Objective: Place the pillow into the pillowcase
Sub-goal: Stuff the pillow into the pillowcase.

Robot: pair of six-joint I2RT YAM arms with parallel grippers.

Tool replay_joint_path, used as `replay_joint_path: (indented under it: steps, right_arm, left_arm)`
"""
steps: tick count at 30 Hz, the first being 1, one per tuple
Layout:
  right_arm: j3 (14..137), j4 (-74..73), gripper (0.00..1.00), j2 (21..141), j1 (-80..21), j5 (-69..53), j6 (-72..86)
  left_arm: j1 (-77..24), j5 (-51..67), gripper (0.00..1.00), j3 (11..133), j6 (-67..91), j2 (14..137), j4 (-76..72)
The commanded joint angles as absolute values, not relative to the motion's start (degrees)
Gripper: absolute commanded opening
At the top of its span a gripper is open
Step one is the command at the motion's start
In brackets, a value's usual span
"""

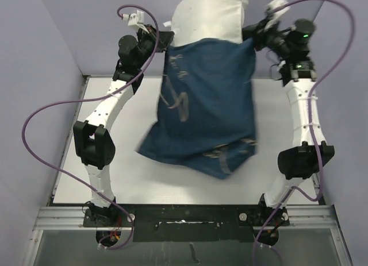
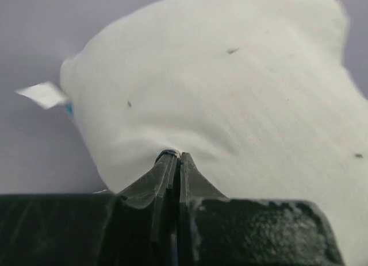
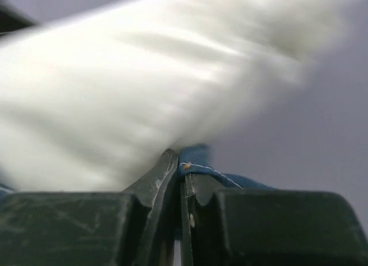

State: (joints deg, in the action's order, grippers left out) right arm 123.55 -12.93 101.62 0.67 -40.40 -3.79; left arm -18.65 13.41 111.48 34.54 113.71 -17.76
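The navy pillowcase (image 1: 210,105) hangs above the table, held up by its open top edge at both corners. The white pillow (image 1: 210,16) sticks out of that opening, its lower part inside the sack. My left gripper (image 1: 167,43) is shut on the case's left top corner, and in the left wrist view a thin blue edge shows at the tips of the left gripper (image 2: 175,157) against the pillow (image 2: 230,93). My right gripper (image 1: 253,36) is shut on the right top corner. The blue hem of the pillowcase (image 3: 198,160) sits pinched in the right gripper (image 3: 181,162), with the blurred pillow (image 3: 144,93) behind.
The white table (image 1: 132,168) lies below the hanging case, whose blurred bottom end reaches low over its middle. Purple walls (image 1: 40,59) close in the left, back and right. Purple cables (image 1: 40,116) loop beside both arms. A small white tag (image 2: 41,93) pokes from the pillow's corner.
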Motion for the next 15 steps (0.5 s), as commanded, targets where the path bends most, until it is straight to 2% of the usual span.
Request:
replay_joint_path:
  steps: [1, 2, 4, 7, 10, 12, 15]
  right_arm:
    - [116.6, -14.9, 0.0, 89.2, -32.4, -43.8, -13.6]
    - [114.1, -17.9, 0.0, 86.8, -40.7, -43.2, -18.2]
    - [112.1, -20.9, 0.0, 86.5, -40.7, -39.9, -24.4]
    - [113.1, -14.3, 0.0, 92.4, -15.2, -40.1, -21.5]
    - [119.9, -7.9, 0.0, 98.6, -2.5, -36.8, -14.0]
    - [119.6, -7.7, 0.0, 97.5, -4.6, -38.8, -10.1]
    - [112.3, -16.0, 0.0, 89.2, -25.0, -41.8, -21.9]
  left_arm:
    - [-18.8, 15.3, 0.0, 118.2, 37.8, 115.7, -29.9]
    - [-18.7, 15.5, 0.0, 118.9, 38.6, 116.4, -30.6]
    - [-18.4, 16.5, 0.0, 119.7, 39.2, 116.6, -31.0]
    - [-18.1, 17.9, 0.0, 118.0, 38.6, 115.1, -32.7]
    - [-17.9, 19.5, 0.0, 117.4, 38.8, 114.9, -34.0]
    - [-18.1, 20.1, 0.0, 118.1, 39.8, 116.2, -34.9]
    - [-18.7, 20.9, 0.0, 120.5, 40.4, 118.0, -34.8]
